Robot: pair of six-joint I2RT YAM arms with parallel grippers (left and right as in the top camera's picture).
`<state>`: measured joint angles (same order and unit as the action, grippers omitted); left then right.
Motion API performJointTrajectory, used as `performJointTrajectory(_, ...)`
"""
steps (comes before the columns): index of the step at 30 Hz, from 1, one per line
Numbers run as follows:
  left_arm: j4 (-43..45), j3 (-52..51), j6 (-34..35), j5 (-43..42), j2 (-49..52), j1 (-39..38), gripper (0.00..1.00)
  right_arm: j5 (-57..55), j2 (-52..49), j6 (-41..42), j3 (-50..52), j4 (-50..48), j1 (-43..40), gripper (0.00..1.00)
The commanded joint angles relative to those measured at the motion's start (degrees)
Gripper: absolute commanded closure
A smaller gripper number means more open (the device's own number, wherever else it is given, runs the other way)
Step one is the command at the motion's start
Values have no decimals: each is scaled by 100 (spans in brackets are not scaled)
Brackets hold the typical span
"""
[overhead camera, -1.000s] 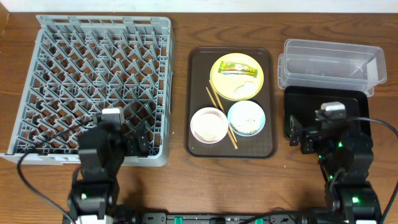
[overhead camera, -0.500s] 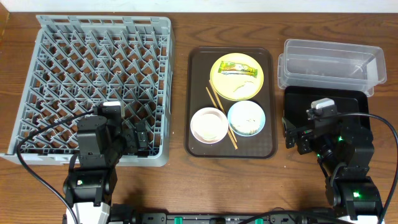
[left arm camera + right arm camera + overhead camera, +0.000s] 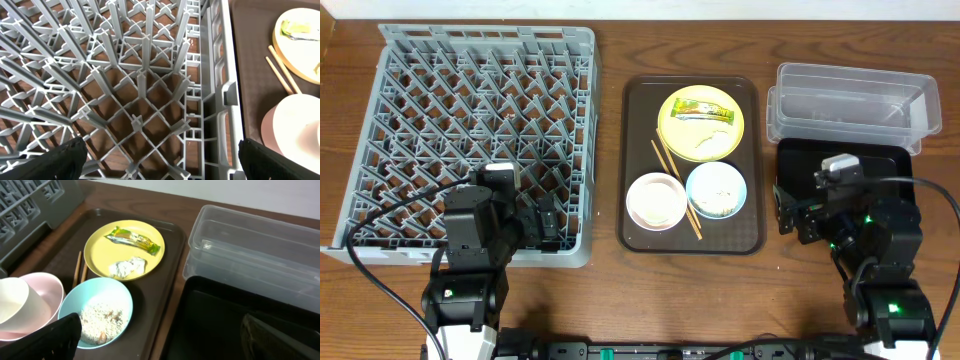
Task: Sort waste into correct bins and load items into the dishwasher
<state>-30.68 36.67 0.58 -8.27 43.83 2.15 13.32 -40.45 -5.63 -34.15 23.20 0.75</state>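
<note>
The left gripper [image 3: 548,222] hangs spread wide over the rack [image 3: 470,60]. The right gripper [image 3: 790,220], also spread and holding nothing, is above the black tray [image 3: 210,315], with the tub [image 3: 260,245] just ahead. Ahead-left of it, a brown tray [image 3: 640,230] carries the plate [image 3: 100,250] with the wrapper [image 3: 134,240], a blue bowl [image 3: 95,297] of rice scraps [image 3: 100,317], a pink bowl [image 3: 50,287] holding the cup [image 3: 12,305], and chopsticks [image 3: 78,267].

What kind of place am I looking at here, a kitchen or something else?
Likely a dish-clearing test bench rather than a real kitchen: a grey dish rack, a brown tray carrying a used plate, and a clear tub sit on a wooden table.
</note>
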Motion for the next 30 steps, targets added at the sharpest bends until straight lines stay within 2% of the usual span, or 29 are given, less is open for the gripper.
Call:
performJointTrajectory(1, -15, 146, 129, -28, -26, -24, 1, 50, -363, 155, -413, 74, -70, 1)
performJointTrajectory(15, -15, 146, 131, -28, -20, -24, 1, 780, -2310, 151, -2155, 662, 7, 1)
performJointTrajectory(30, -15, 146, 168, -26, -20, -24, 1, 769, -3571, -28, -3311, 660, 935, 1)
